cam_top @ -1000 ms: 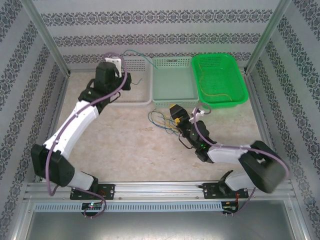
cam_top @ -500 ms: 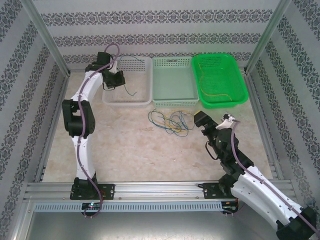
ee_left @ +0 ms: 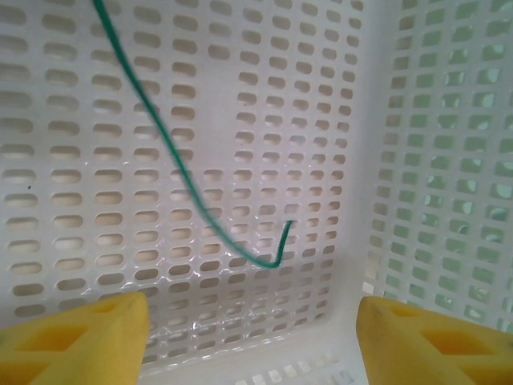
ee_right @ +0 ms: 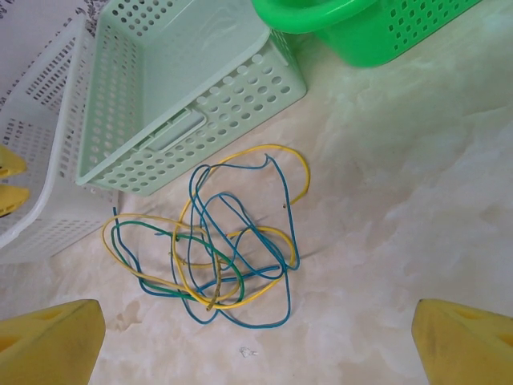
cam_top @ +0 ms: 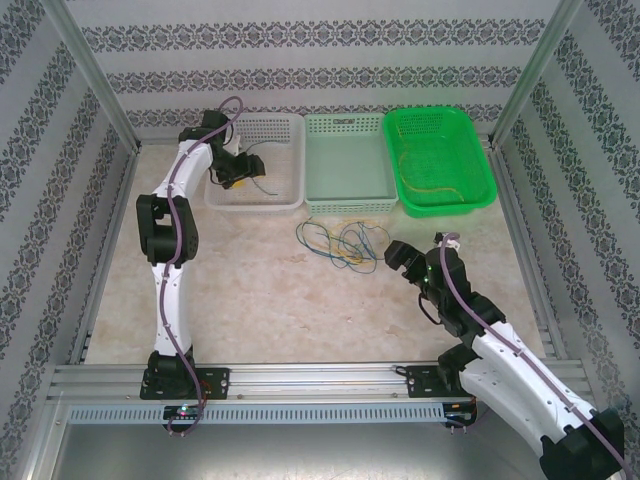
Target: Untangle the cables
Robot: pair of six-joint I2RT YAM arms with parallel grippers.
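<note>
a tangle of cables (cam_top: 340, 243), yellow, blue and dark green, lies on the table (cam_top: 250, 290), just toward 12 o'clock from its middle and close in front of the pale green basket (cam_top: 345, 205). the right gripper (cam_top: 400, 258) hovers near the tangle at its 4 o'clock, touching nothing; its wrist camera shows its yellow fingertips (ee_right: 48, 341) spread wide with the loops lying beyond them. at 11 o'clock the left gripper (cam_top: 237, 170) reaches into the white basket (cam_top: 255, 205), fingers (ee_left: 80, 337) likewise parted and gripping nothing, while a single dark green cable (ee_left: 268, 264) curves across the basket's perforated floor ahead of them. at 1 o'clock a yellow cable (cam_top: 445, 190) rests inside the bright green basket (cam_top: 438, 110).
</note>
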